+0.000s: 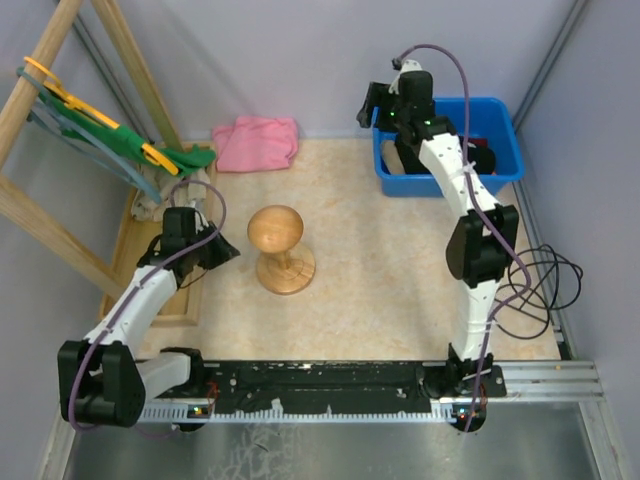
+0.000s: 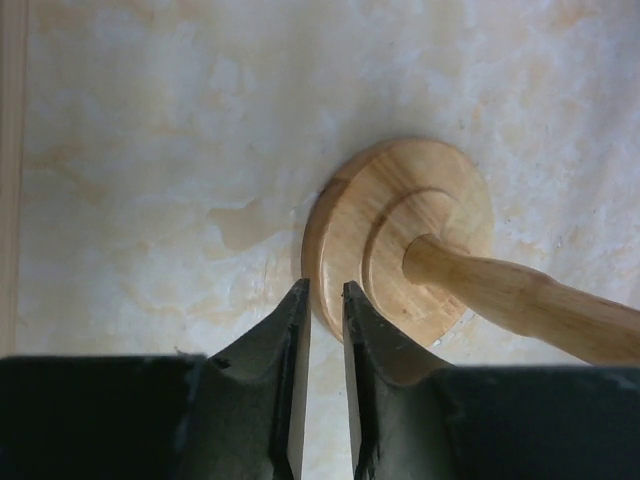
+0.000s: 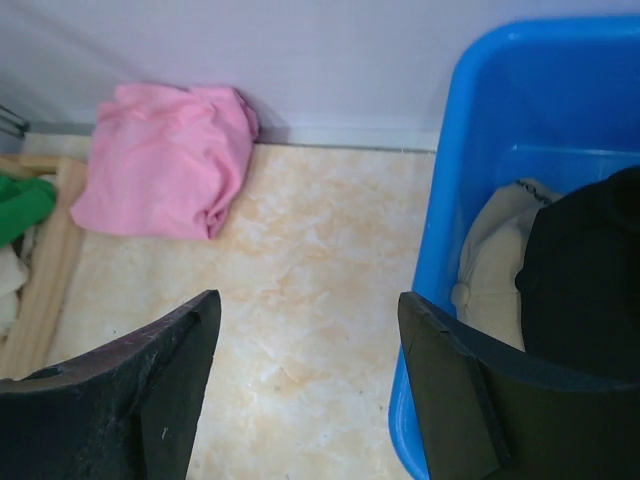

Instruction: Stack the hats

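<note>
Two hats, tan cap (image 3: 495, 250) and black baseball cap (image 3: 585, 270), found inside blue bin (image 3: 450, 180), just right of right gripper (image 3: 308, 305); fingers wide apart, empty. Left gripper (image 2: 324, 290) beside wooden hat stand (image 2: 350, 210) base, fingers narrowly apart, gripping nothing, well apart from bin. Judged right arm nearer.

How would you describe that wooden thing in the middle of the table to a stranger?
Look at the pale table between the two arms. Near its middle, beside the left gripper, stands a wooden stand with a round base, thin stem and domed top. Unlike the pink cloth and blue bin by the back wall, it is round, wooden and upright.
</note>
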### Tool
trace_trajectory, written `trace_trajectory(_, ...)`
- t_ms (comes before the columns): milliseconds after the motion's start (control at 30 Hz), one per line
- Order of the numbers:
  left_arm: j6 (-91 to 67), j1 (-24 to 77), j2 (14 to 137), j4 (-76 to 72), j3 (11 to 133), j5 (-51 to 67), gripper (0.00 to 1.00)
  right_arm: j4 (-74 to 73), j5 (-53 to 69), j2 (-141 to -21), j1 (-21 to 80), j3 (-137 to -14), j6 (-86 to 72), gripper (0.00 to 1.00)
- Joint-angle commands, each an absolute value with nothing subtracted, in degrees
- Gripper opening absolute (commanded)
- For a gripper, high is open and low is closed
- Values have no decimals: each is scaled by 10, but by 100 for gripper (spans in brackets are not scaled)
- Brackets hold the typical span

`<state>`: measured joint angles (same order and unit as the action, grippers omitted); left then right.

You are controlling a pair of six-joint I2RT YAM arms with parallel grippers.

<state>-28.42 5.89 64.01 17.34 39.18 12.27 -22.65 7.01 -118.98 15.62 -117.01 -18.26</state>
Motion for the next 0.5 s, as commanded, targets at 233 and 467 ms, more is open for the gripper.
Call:
trace_trajectory(233,-465,110,704,189,360,129,37,-202,75,-972,147,-1076,-185,78)
trace_trajectory(467,-515,151,744,132,328,120,42,-190,106,-861,114,-959,-200,80)
